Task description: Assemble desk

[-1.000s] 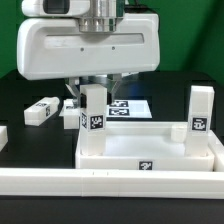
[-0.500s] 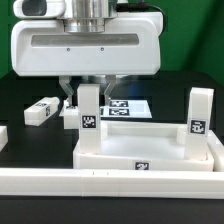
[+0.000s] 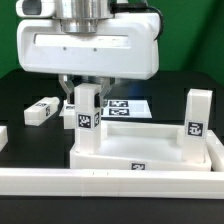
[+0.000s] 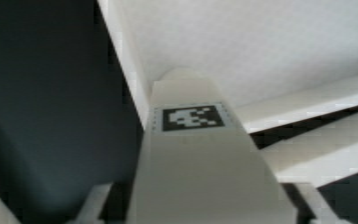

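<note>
The gripper (image 3: 88, 104) pinches a white leg (image 3: 88, 128) between its two fingers, holding it upright at the near corner of the top (image 3: 115, 160) on the exterior view's left. The leg's lower end meets that corner, though whether it sits in a socket cannot be told. The wrist view looks down the tagged leg (image 4: 202, 165) toward the top's rim. A second leg (image 3: 200, 118) stands upright at the top's near corner on the exterior view's right. A third leg (image 3: 42, 110) lies on the black tabletop (image 3: 40, 145), well off the top on the exterior view's left. The marker board (image 3: 128, 108) lies just behind the top, and a long white rail (image 3: 110, 182) runs along its front.
</note>
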Robot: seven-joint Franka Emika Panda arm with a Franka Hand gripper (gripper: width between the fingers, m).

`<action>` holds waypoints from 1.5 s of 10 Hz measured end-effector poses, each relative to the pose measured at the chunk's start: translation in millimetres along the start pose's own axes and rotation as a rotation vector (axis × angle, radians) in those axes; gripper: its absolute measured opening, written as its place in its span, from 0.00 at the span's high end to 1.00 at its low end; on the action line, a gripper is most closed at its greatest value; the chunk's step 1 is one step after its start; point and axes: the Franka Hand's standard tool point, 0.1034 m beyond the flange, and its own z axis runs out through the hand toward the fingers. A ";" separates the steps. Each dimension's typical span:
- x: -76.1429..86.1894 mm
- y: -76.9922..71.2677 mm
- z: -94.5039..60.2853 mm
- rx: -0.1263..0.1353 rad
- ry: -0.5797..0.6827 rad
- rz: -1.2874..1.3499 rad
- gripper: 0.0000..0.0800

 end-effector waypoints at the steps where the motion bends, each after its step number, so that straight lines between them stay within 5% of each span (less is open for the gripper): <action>1: -0.6 2.3 0.4 -0.007 -0.004 0.046 0.63; 3: -0.9 4.2 0.4 -0.012 -0.004 0.081 0.63; 4: -1.2 3.2 0.7 -0.006 -0.005 0.121 0.56; 5: -1.8 1.7 1.0 -0.002 -0.006 0.159 0.37; 6: -1.8 1.6 1.0 -0.002 -0.006 0.151 0.37; 7: -1.9 1.5 1.0 -0.002 -0.006 0.151 0.23; 10: -15.5 -10.8 -21.8 0.015 -0.031 0.203 0.20; 12: -28.5 -32.6 -32.3 0.025 -0.039 0.301 0.19; 15: -30.8 -36.7 -30.5 0.023 -0.039 0.290 0.19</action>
